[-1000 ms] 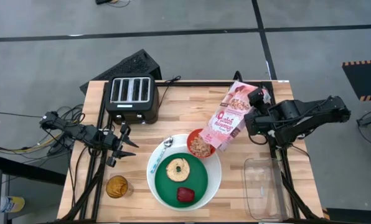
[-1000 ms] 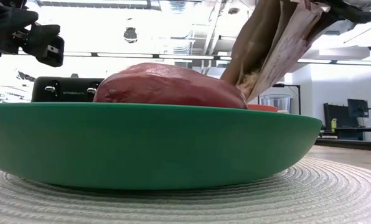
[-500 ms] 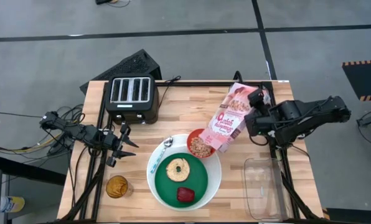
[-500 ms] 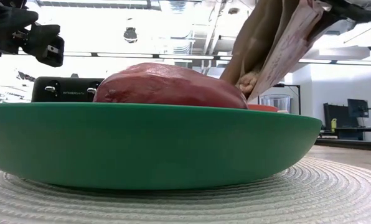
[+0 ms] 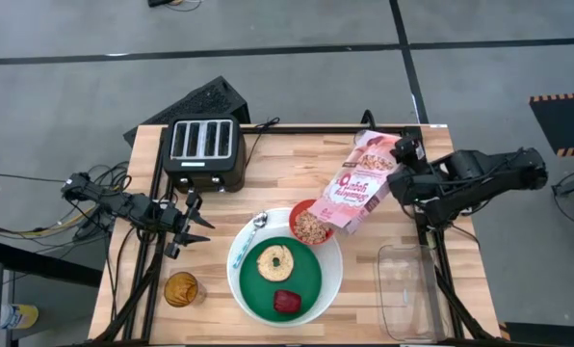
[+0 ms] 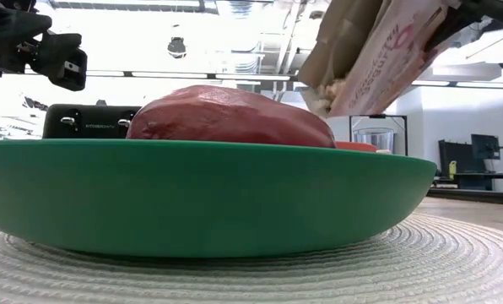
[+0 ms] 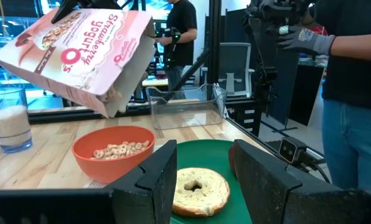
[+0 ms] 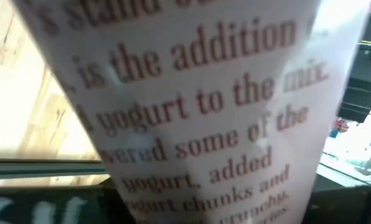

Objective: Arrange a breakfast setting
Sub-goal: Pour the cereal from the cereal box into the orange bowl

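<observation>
A large white plate (image 5: 237,275) holds a green plate (image 5: 301,280) with a toasted bagel (image 5: 273,260) and a dark red food item (image 5: 287,301). A red bowl (image 5: 311,226) with cereal sits on the white plate's far right rim, and a metal spoon (image 5: 251,234) lies on its far left rim. My right gripper (image 5: 400,166) is shut on the pink cereal box (image 5: 359,183), which is tilted with its open end (image 6: 323,89) down over the bowl. My left gripper (image 5: 195,224) hangs open left of the plates. My right gripper holds the cereal box near its raised closed end (image 5: 388,154), slanting down from the table's right side. The box is lifted clear and slants down toward the bowl, open end lowest, with cereal showing at the mouth. The box's printed panel (image 8: 192,112) hides the fingers.
A black toaster (image 5: 204,152) stands at the far left. A glass with orange contents (image 5: 181,287) is near the front left. A clear plastic container (image 5: 407,289) lies at the front right. A glass of white contents (image 7: 8,124) stands beyond the bowl. A person (image 7: 353,93) stands past the table.
My right gripper has gone a little toward the table's right edge with the cereal box. The box's open end has risen away from the bowl, and the box now lies flatter.
</observation>
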`<state>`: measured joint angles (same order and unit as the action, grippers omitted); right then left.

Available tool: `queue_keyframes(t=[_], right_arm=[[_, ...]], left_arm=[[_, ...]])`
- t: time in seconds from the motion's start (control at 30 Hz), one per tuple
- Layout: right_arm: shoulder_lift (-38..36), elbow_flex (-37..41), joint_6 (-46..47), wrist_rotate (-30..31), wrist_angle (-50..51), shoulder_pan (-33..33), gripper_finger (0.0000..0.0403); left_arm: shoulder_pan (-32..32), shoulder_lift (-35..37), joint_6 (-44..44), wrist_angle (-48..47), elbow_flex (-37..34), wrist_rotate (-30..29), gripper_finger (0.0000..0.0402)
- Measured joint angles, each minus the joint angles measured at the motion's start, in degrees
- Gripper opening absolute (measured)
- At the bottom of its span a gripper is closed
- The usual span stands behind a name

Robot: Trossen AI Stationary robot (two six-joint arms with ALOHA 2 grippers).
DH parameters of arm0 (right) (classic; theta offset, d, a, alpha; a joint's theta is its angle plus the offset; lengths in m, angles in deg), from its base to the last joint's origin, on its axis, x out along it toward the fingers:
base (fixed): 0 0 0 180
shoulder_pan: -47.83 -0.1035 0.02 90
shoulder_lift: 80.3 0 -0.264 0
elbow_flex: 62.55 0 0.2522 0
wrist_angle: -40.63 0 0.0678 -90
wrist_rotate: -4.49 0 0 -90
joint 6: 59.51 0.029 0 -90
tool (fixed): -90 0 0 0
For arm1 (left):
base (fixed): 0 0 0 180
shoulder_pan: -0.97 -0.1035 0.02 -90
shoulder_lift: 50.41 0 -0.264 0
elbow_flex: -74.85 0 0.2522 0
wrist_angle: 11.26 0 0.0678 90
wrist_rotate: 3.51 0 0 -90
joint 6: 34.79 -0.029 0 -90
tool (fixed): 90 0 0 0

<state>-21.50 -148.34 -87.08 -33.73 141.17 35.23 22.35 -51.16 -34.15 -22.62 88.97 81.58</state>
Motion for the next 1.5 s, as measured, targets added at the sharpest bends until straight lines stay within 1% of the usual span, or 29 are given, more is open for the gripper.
queue_keyframes(t=[0.47, 0.7, 0.9, 1.13, 1.3, 1.5], right_arm=[[-2.54, 0.0, 6.97, -1.08, 3.04, 0.02, 0.02], [-3.78, 0.0, 12.21, -4.49, 3.06, 0.02, 0.0201], [-4.16, -0.02, 14.1, -5.41, 2.23, 0.02, 0.0201], [-3.24, -5.09, 15.35, -5.41, 1.35, 0.02, 0.0201], [-2.44, -7.92, 16.74, -5.24, -1.92, 0.02, 0.0201], [-2.44, -7.96, 21.67, -5.31, -8.53, 2.01, 0.0201]], left_arm=[[0.0, 0.02, 0.0, 0.02, 0.02, 0.0, 0.0144], [0.0, 0.02, 0.0, 0.02, 0.0, 0.0, 0.0144], [0.0, 0.02, 0.0, 0.01, 0.0, 0.0, 0.0144], [0.0, 0.02, 0.0, 0.0, 0.0, 0.0, 0.0144], [0.0, 0.02, 0.0, 0.02, 0.0, 0.0, 0.0144], [0.0, 0.0, 0.0, 0.0, 0.0, 0.0, 0.0144]])
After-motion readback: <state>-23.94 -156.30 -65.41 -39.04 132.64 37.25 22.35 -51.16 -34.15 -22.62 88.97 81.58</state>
